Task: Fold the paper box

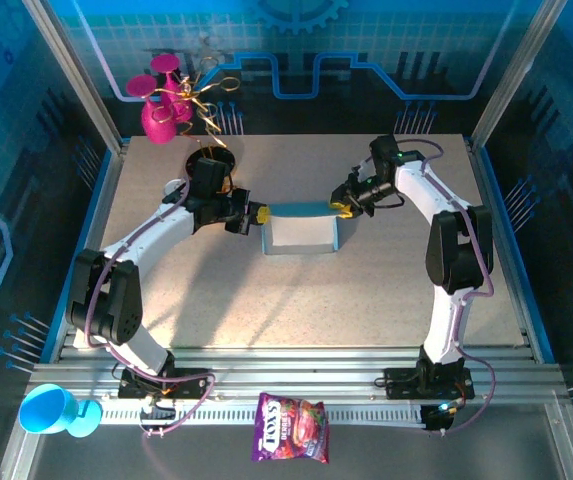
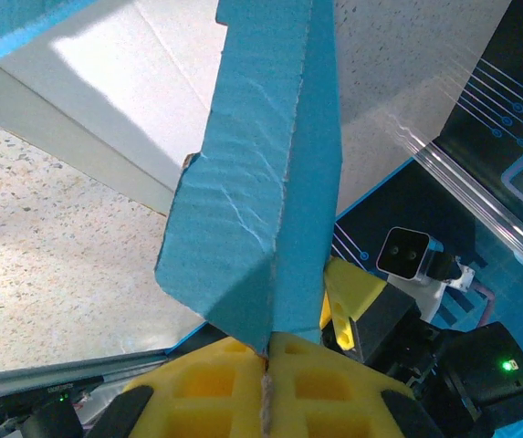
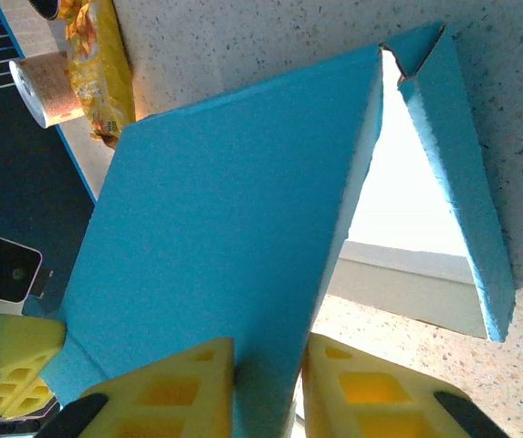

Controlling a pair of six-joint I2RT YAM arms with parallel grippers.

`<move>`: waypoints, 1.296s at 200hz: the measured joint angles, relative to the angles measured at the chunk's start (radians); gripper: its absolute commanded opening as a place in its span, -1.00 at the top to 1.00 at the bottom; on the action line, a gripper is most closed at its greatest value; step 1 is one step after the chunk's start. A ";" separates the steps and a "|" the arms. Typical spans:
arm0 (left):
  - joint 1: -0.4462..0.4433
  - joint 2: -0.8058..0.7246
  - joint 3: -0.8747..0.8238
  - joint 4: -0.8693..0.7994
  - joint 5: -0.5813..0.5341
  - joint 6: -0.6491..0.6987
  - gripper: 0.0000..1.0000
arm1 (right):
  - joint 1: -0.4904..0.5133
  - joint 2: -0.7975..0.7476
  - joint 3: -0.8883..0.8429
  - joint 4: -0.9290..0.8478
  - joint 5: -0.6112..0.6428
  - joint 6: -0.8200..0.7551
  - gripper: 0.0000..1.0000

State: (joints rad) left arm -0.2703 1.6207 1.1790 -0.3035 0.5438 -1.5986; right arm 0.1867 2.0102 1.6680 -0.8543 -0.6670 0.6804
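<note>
The paper box [image 1: 301, 228] is a light-blue shallow box with a pale inside, standing in the middle of the table between the two arms. My left gripper [image 1: 256, 215] is at its left end, and in the left wrist view it [image 2: 267, 356] is shut on a folded corner of the paper box [image 2: 261, 210]. At the box's right end is my right gripper [image 1: 341, 205]. In the right wrist view it [image 3: 268, 351] has a yellow pad on each side of a blue wall of the box [image 3: 215, 228], both pads against it.
A pink vase with gold ribbon [image 1: 161, 105] stands at the table's back left. A blue cup [image 1: 51, 410] and a purple snack bag [image 1: 291, 428] lie on the near rail. A yellow packet [image 3: 97, 64] lies beyond the box.
</note>
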 measured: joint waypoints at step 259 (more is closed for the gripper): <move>-0.008 0.056 -0.180 0.154 0.001 0.052 0.63 | 0.036 0.010 -0.064 -0.108 0.187 -0.211 0.22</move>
State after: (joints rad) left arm -0.2783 1.6772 0.9989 -0.1490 0.5446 -1.5467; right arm 0.2226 2.0205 1.6035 -0.9619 -0.4797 0.4690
